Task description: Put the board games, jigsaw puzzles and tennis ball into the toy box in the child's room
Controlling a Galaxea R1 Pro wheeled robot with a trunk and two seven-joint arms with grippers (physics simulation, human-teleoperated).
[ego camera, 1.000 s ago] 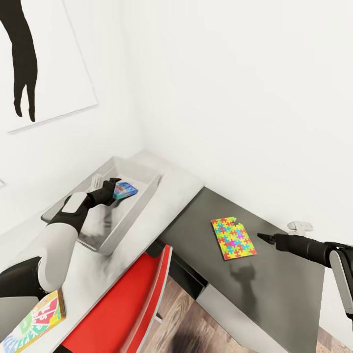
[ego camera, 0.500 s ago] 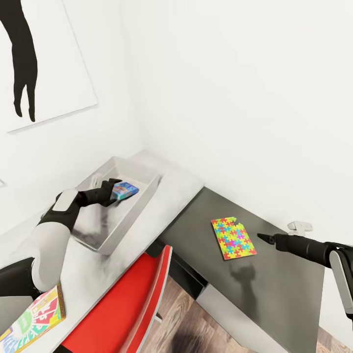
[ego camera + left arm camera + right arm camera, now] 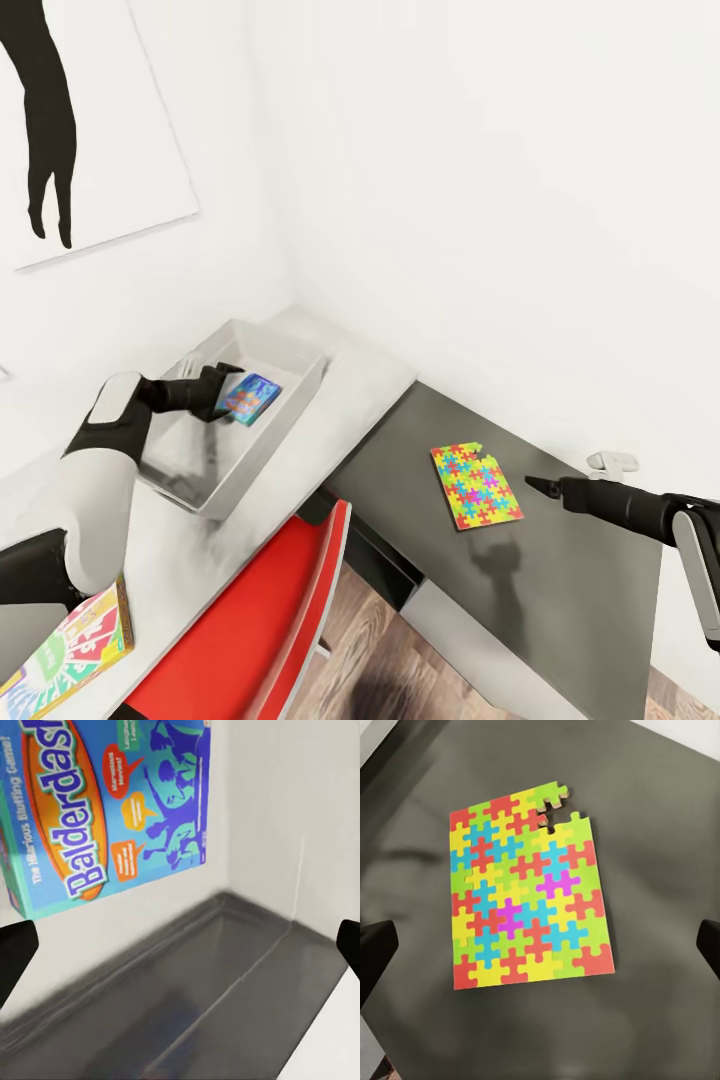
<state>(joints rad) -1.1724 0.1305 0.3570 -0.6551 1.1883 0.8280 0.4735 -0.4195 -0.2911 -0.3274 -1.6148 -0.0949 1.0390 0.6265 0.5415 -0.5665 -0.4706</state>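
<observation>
The blue board game (image 3: pixel 250 398) lies inside the light grey toy box (image 3: pixel 272 438) at the table's (image 3: pixel 355 385) far corner. My left gripper (image 3: pixel 218 388) hovers just beside the game, open, with nothing between its fingers. The left wrist view shows the game's Balderdash cover (image 3: pixel 112 802) against the toy box wall, beyond the spread left gripper (image 3: pixel 180 945). One jigsaw puzzle (image 3: pixel 476 486) lies flat on the lower dark cabinet top. My right gripper (image 3: pixel 535 487) hangs open just right of it, above the puzzle (image 3: pixel 529 889) in the right wrist view. The SKIP-BO board game (image 3: pixel 70 648) sits at the table's near end.
A red chair (image 3: pixel 250 630) stands tucked against the table's front edge. The dark grey cabinet top (image 3: pixel 560 600) runs to the right, with a small white object (image 3: pixel 612 461) near the wall. White walls close off the back and left.
My left arm has swung left and its gripper has backed off the blue game, which now rests lower in the toy box. The right arm and the puzzle have stayed put.
</observation>
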